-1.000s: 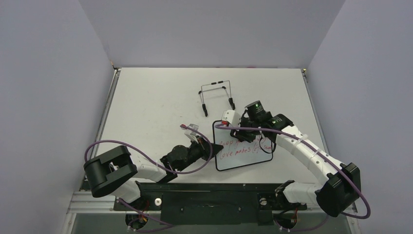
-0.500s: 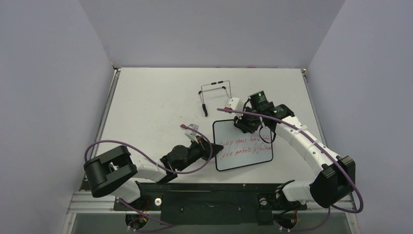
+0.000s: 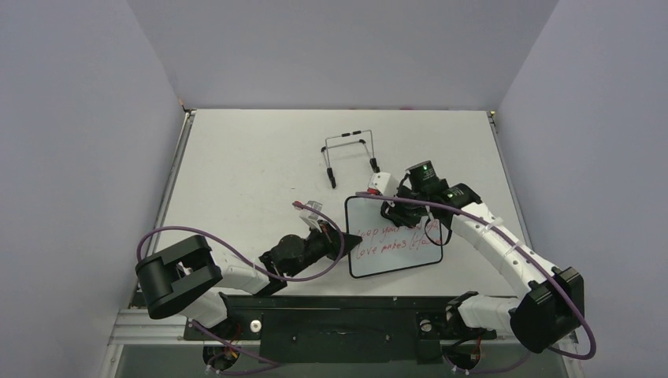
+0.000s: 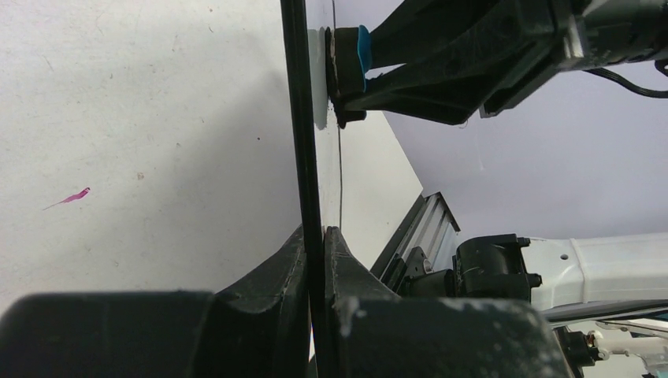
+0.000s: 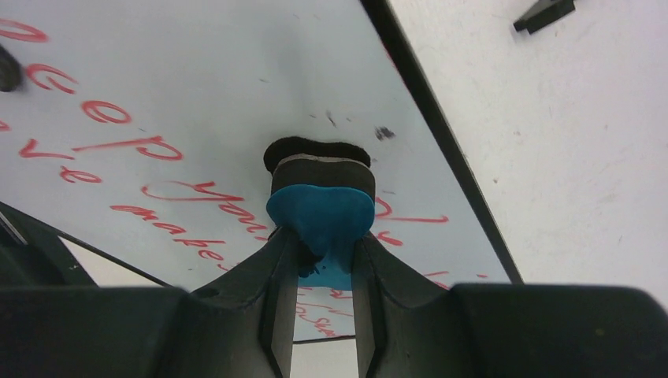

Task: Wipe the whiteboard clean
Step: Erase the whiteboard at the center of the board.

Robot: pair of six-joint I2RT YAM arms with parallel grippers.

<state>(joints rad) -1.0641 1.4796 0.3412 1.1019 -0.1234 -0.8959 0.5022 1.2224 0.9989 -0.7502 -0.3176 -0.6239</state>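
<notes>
The whiteboard [image 3: 386,264] is held up above the table's front middle, with red handwriting across it. My left gripper [image 3: 340,240] is shut on its left edge; in the left wrist view the black frame [image 4: 298,118] runs edge-on between the jaws [image 4: 315,232]. My right gripper [image 3: 398,211] is over the board's far part, shut on a small blue eraser [image 5: 319,209]. The eraser's dark felt presses on the white surface [image 5: 197,79] just above the red lines. From the left wrist the eraser [image 4: 361,49] shows against the board.
A black wire stand [image 3: 350,157] sits beyond the board at the table's middle. A pink mark [image 4: 75,195] is on the tabletop. Grey walls enclose the table.
My right gripper, with the eraser, swept from the board's right middle to its far edge, then came back a little toward the writing. The left gripper and board stayed put.
</notes>
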